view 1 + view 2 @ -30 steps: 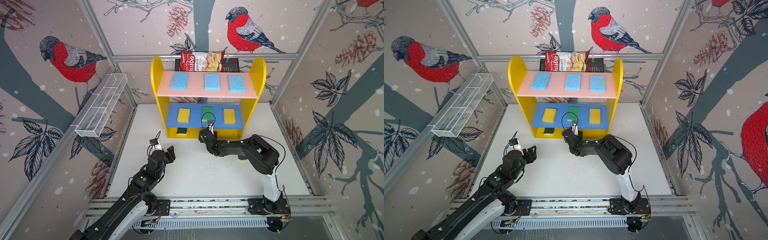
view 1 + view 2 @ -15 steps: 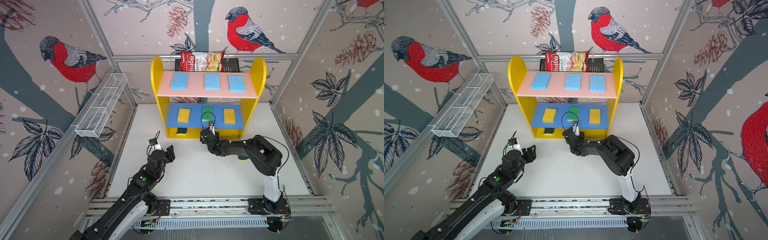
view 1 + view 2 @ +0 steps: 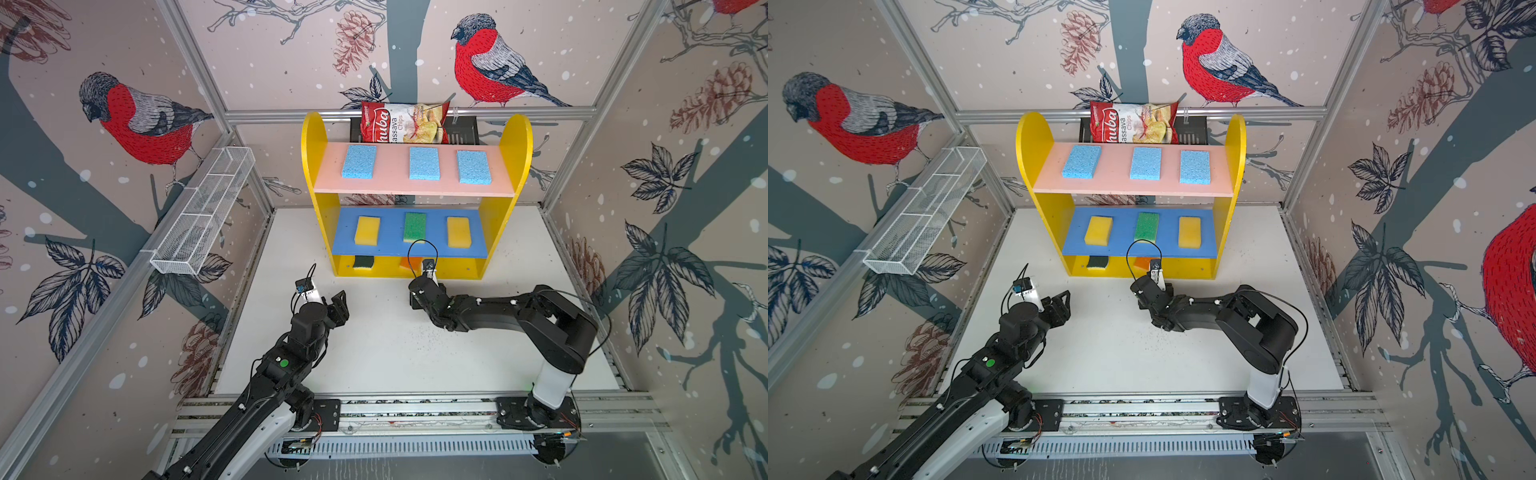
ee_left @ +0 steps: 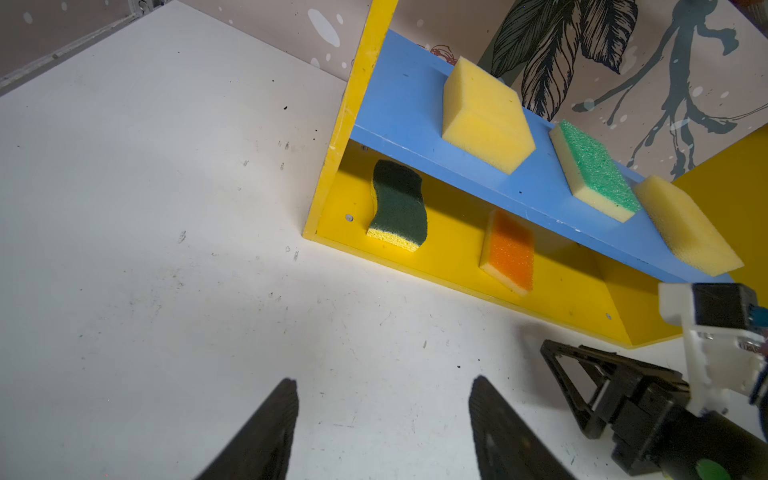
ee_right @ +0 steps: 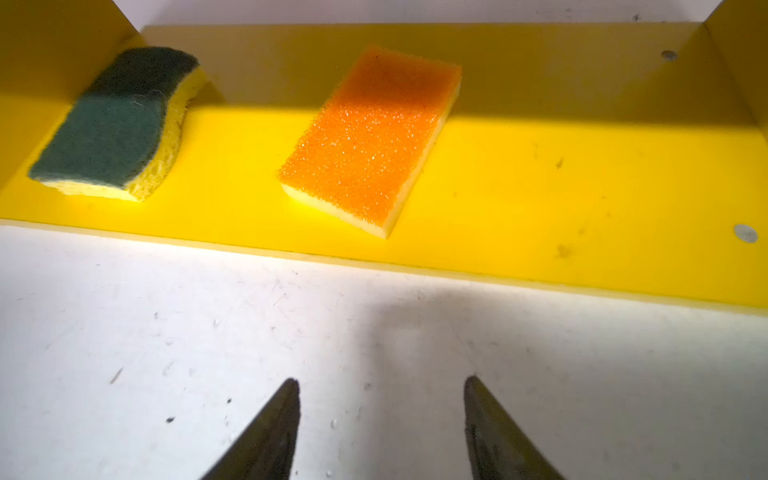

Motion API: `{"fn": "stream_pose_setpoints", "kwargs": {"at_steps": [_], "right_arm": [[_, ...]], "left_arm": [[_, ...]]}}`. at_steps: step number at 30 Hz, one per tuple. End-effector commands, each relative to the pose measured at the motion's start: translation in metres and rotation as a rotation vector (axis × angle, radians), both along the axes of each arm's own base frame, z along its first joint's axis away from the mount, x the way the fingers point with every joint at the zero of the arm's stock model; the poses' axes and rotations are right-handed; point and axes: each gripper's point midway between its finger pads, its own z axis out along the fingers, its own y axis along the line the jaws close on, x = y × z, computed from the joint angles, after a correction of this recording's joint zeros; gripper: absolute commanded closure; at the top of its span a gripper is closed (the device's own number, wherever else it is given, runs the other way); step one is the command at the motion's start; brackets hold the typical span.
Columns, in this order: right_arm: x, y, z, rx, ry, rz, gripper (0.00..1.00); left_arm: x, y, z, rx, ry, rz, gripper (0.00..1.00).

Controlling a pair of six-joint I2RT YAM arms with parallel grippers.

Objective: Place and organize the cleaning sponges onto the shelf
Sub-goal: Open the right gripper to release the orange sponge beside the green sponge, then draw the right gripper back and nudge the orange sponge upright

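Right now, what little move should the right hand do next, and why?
Probably pull the right hand back from the shelf. It is open and empty over the table, and the orange sponge lies flat on the shelf's bottom level, beside the wavy green sponge. The right end of that level is free for another sponge.

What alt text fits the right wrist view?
An orange-topped sponge and a wavy dark-green sponge lie apart on the shelf's yellow base. The right end effector, open and empty, hovers over the white table before it.
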Motion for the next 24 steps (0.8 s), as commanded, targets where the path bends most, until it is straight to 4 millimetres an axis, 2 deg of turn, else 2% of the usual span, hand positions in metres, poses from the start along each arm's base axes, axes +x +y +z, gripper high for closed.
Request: {"fn": "stream_pose_setpoints", "kwargs": {"at_steps": [1,5,9,14,20,24], "right_arm": [[-0.008,0.013,0.015,0.210,-0.008,0.042,0.52],[-0.016,0.006,0.023,0.366,-0.015,0.047,0.68],[-0.016,-0.001,0.026,0.406,-0.037,0.033,0.77],[-0.013,-0.009,0.027,0.542,-0.037,0.026,0.90],[-0.011,-0.002,0.033,0.591,-0.060,0.067,0.96],[-0.009,0.007,0.027,0.608,-0.046,0.087,0.96]], "left_arm": [[-0.001,-0.002,-0.004,-0.015,-0.001,-0.011,0.34],[-0.002,-0.004,-0.008,-0.027,-0.001,-0.018,0.35],[-0.002,-0.003,-0.010,-0.025,-0.005,-0.017,0.35],[-0.002,-0.005,-0.013,-0.039,-0.007,-0.019,0.35],[-0.002,-0.006,-0.015,-0.050,-0.010,-0.022,0.35],[-0.001,-0.005,-0.017,-0.046,-0.008,-0.018,0.35]]}}
